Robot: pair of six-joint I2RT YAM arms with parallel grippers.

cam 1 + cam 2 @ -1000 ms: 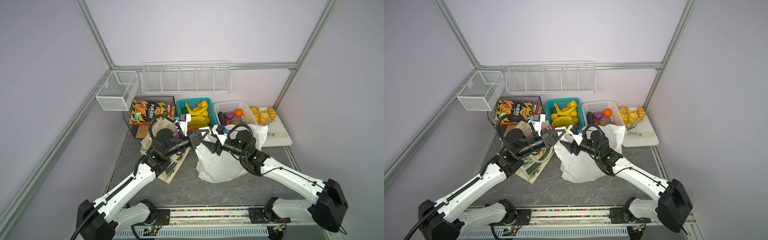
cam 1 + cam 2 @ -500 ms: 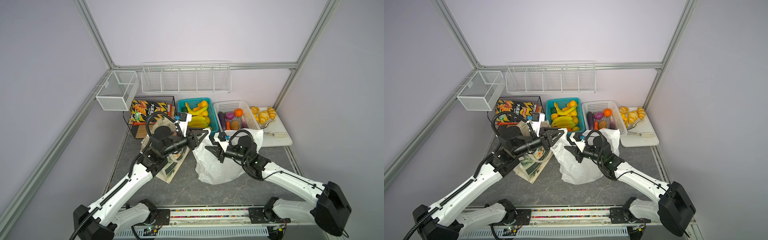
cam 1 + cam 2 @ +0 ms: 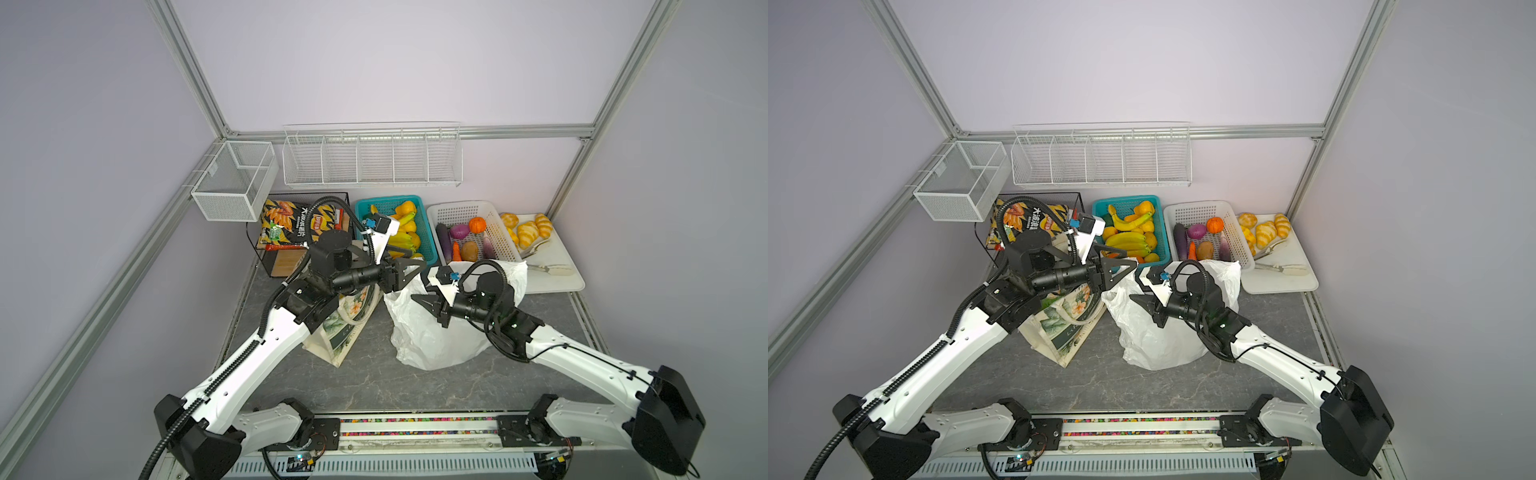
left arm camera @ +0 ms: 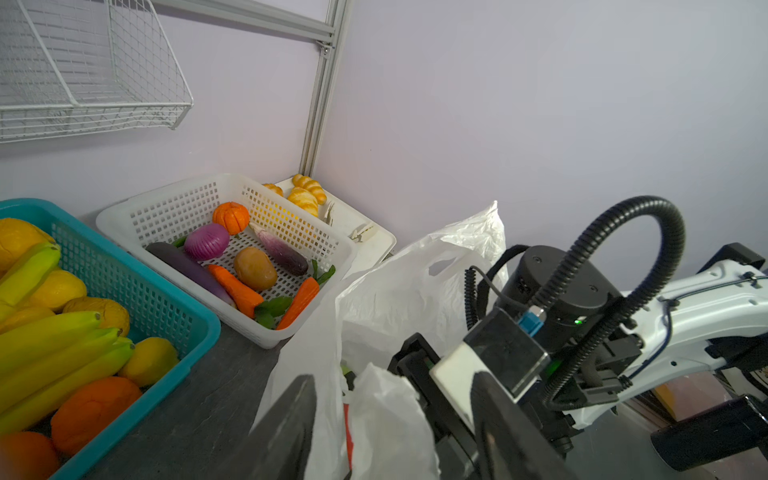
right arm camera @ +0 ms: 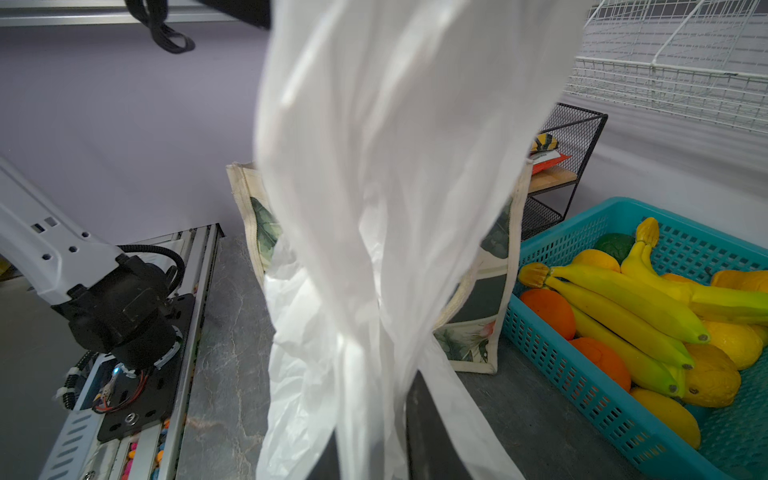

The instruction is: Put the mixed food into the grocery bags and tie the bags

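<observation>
**Plastic bag: tie in hand, no knot yet**

Position: the white plastic bag (image 3: 436, 340) stands mid-counter (image 3: 374, 382), just in front of the white basket (image 3: 494, 216) at the back edge. The canvas tote (image 3: 345, 328) is just beside it toward the left edge, partly under the left arm.

Grip: the right gripper (image 3: 420, 303) is nearly closed, with a strand of the bag's film pinched and draped across the right wrist view. The left gripper (image 3: 417, 257) has its jaws well apart at the bag's mouth. A fold of film lies between them, but nothing is pinched.

Contents: of the mixed food only a red sliver (image 4: 348, 440) shows inside the mouth, and I cannot identify it. I see no packets loose on the counter, so packing is judged done or nearly so.

Left to do: the bag's loop handle (image 4: 442, 268) hangs free, unknotted. The tote's rope handles (image 3: 1073, 318) lie loose, untied.
</observation>
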